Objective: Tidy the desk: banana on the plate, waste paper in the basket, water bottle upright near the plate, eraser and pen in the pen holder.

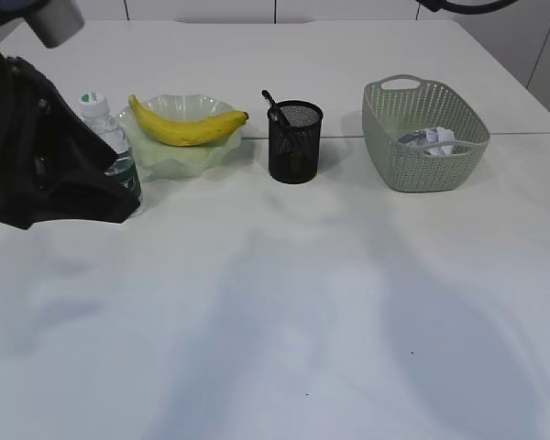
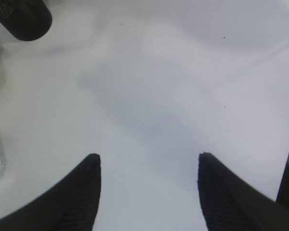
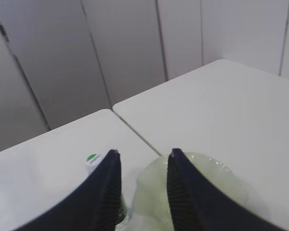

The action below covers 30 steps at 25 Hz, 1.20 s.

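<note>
Left jaws beside upright water bottle (image 1: pixel 110 137)

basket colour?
Pale sage green, with a perforated lattice wall: basket. Shows best in the exterior view.

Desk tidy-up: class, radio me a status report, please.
Left claw open, empty. Right claw open above bottle and plate. Banana plated, bottle upright. Nothing in the way.

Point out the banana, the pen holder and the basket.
banana (image 1: pixel 185 131), exterior view, middle of its curved body.
pen holder (image 1: pixel 295 151), exterior view, front mesh wall.
basket (image 1: pixel 391 137), exterior view, left outer wall.
</note>
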Each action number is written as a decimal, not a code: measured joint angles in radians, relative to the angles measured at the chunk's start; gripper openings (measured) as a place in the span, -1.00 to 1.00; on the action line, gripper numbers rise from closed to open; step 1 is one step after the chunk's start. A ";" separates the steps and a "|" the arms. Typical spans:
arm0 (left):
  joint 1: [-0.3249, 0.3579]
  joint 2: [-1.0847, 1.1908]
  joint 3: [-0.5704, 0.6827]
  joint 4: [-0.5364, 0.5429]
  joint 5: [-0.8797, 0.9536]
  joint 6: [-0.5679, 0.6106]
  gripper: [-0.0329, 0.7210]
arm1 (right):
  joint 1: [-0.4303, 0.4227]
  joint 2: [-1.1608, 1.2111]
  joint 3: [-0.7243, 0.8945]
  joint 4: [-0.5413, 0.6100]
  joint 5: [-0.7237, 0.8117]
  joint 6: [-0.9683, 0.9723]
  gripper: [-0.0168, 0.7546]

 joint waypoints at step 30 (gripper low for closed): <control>0.000 -0.254 0.000 0.151 0.227 -0.298 0.29 | -0.025 -0.257 0.180 0.000 0.356 -0.153 -0.34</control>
